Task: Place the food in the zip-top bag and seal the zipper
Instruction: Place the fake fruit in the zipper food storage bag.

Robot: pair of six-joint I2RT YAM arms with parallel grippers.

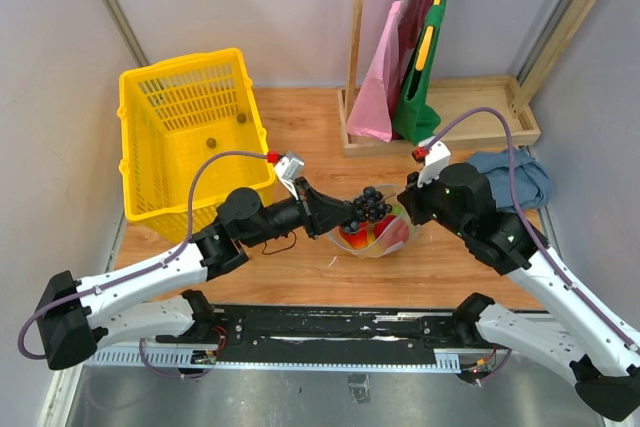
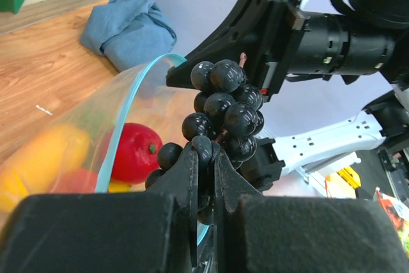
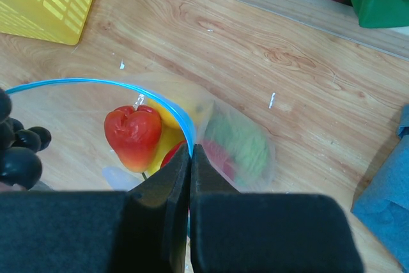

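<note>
Middle of the table crowded, far middle open

The grapes (image 1: 372,205), clamped in the left gripper (image 1: 352,215), hang over the bag's (image 3: 83,82) open mouth, and the right gripper (image 1: 408,209) pinches its right rim. A yellow basket (image 1: 190,127) fills the far left corner, a wooden rack (image 1: 440,132) the far right, and a blue cloth (image 1: 510,179) lies at the right edge. Bare table (image 1: 300,122) runs between basket and rack.

My fingers (image 2: 185,183) are black, the grapes (image 2: 223,110) glossy black, the bag (image 2: 77,119) clear with a light-blue zipper (image 3: 70,80), one fruit (image 3: 133,135) red-orange, the bench (image 3: 211,49) tan wood-grain, the basket (image 1: 190,117) slotted yellow, the cloth (image 2: 131,30) blue.
</note>
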